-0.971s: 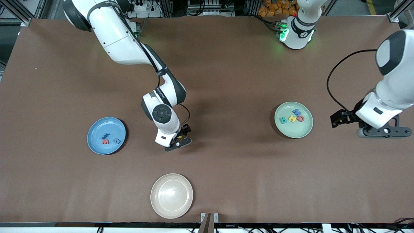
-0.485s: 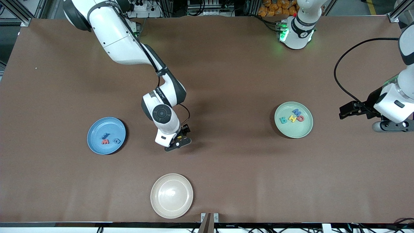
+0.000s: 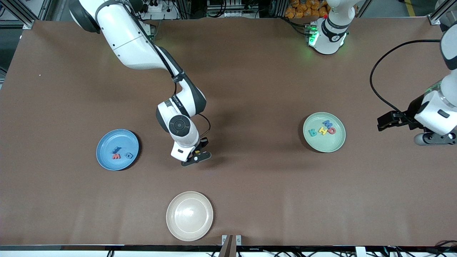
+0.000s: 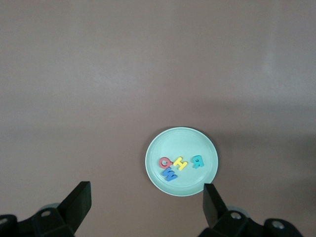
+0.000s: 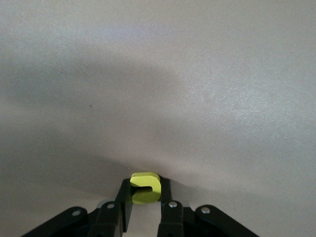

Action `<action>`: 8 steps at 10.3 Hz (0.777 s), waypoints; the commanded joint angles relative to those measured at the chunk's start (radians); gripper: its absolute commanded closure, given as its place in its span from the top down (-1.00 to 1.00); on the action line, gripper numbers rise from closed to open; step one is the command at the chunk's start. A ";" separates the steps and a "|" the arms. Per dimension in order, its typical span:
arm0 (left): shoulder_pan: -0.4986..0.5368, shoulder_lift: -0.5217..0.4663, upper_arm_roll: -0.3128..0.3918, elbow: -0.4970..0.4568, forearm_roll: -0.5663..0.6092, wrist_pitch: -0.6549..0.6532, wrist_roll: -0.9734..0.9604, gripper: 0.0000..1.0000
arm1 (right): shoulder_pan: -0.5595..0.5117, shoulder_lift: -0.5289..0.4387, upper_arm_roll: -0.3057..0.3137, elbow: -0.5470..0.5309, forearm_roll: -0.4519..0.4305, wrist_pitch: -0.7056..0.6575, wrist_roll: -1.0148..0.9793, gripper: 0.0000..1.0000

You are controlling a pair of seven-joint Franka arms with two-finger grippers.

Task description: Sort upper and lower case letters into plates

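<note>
We see the right tool (image 5: pixel 144 210) low over the brown surface (image 3: pixel 250 89), its fingers pinched on a yellow letter (image 5: pixel 145 187); in the front view the right tool (image 3: pixel 195 157) sits at mid-surface, the letter only a small yellow speck there; toward the right arm's end from that tool lies the blue plate (image 3: pixel 107 141), holding a dark blue letter (image 3: pixel 116 149), a red letter (image 3: pixel 116 156) and a blue letter (image 3: pixel 129 155); nearer to the front camera than the tool rests an empty cream plate (image 3: pixel 189 216); well apart from it, toward the left arm's end, is the pale green plate (image 3: pixel 330 142) with its teal letter (image 3: pixel 313 132), a second yellow letter (image 3: pixel 322 130), a second blue letter (image 3: pixel 327 124) and a second red letter (image 3: pixel 331 130); we find the left tool (image 3: pixel 433 139) waiting at the left arm's end of the surface, fingers spread wide and holding nothing; its wrist view shows the left tool (image 4: pixel 145 202) with the green plate (image 4: pixel 197 185) framed between its fingers (image 4: pixel 79 202).
</note>
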 commanded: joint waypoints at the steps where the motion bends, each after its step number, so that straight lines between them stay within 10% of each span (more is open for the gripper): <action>1: -0.183 -0.068 0.209 -0.015 -0.087 -0.025 0.022 1.00 | -0.036 -0.040 -0.001 -0.010 -0.006 -0.012 0.011 -1.00; 3: -0.307 -0.121 0.348 -0.065 -0.111 -0.026 0.025 1.00 | -0.133 -0.080 0.000 -0.020 -0.006 -0.029 -0.093 -1.00; 8: -0.312 -0.126 0.350 -0.086 -0.108 -0.023 0.033 1.00 | -0.380 -0.279 -0.001 -0.259 -0.007 -0.047 -0.398 -1.00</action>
